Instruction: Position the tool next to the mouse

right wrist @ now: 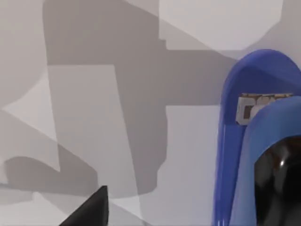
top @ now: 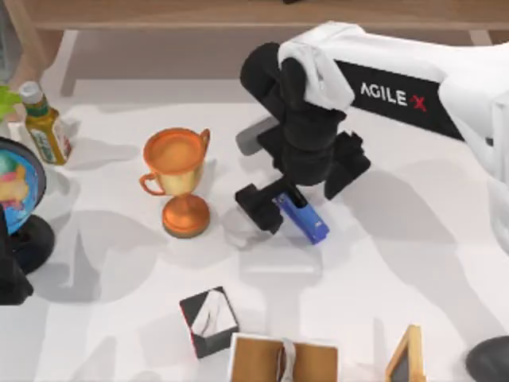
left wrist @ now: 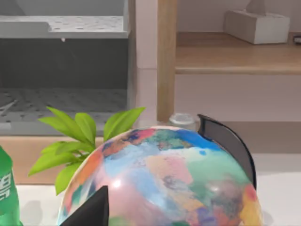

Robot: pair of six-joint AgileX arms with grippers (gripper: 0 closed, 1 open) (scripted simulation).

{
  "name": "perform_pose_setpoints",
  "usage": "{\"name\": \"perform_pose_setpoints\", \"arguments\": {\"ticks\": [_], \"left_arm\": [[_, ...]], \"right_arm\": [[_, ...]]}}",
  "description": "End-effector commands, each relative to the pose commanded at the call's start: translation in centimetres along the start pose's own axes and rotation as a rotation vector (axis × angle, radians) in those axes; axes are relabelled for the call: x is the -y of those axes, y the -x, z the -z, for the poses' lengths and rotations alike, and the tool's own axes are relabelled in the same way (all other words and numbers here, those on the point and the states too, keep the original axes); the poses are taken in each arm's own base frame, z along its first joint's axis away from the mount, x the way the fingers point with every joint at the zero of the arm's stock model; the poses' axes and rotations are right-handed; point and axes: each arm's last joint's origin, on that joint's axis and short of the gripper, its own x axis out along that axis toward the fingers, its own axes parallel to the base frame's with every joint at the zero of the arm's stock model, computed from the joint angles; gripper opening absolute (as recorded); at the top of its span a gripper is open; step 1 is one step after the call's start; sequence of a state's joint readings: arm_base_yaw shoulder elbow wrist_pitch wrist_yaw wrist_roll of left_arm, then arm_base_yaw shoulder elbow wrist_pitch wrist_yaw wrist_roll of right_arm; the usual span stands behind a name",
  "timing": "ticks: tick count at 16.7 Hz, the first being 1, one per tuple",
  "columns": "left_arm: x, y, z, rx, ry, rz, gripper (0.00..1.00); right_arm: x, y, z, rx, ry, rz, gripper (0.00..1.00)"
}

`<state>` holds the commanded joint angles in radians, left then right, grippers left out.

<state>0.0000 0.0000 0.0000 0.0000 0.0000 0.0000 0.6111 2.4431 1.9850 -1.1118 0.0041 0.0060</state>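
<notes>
- From the top view I am seeing my right arm (top: 398,87) reaching in from the right, its gripper (top: 280,205) sitting over the middle of the white table (top: 382,263), just right of the orange trophy (top: 179,179).
- The blue stapler (top: 305,218) is lying slanted under that gripper, its far-left end tucked between the black fingers and its near-right end sticking out onto bare table.
- The fingers are looking open around the stapler.
- A dark rounded shape, probably the mouse (top: 253,135), is peeking in at the near right corner.
- The right wrist view is adding what the top cannot: the stapler (right wrist: 256,150) close up, its blue nose with a metal slot and a glossy black strip, with shadowed table beside it.
- My left arm is sitting parked at the left edge by the globe (top: 16,187); I cannot tell whether its gripper is open.
- The left wrist view is giving me the globe (left wrist: 164,183), green leaves (left wrist: 80,136) and a wooden shelf (left wrist: 235,54) behind.
</notes>
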Motion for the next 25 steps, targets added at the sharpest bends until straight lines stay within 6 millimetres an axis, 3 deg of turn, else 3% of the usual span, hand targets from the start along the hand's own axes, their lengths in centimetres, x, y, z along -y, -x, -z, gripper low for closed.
{"name": "perform_pose_setpoints", "arguments": {"ticks": [4,17,25], "left_arm": [[0.0,0.0,0.0,0.0,0.0,0.0,1.0],[0.0,0.0,0.0,0.0,0.0,0.0,1.0],[0.0,0.0,0.0,0.0,0.0,0.0,1.0]], "right_arm": [[-0.03,-0.24,0.02,-0.001,0.0,0.0,1.0],[-0.03,-0.24,0.02,-0.001,0.0,0.0,0.02],[-0.03,-0.24,0.02,-0.001,0.0,0.0,0.0]]}}
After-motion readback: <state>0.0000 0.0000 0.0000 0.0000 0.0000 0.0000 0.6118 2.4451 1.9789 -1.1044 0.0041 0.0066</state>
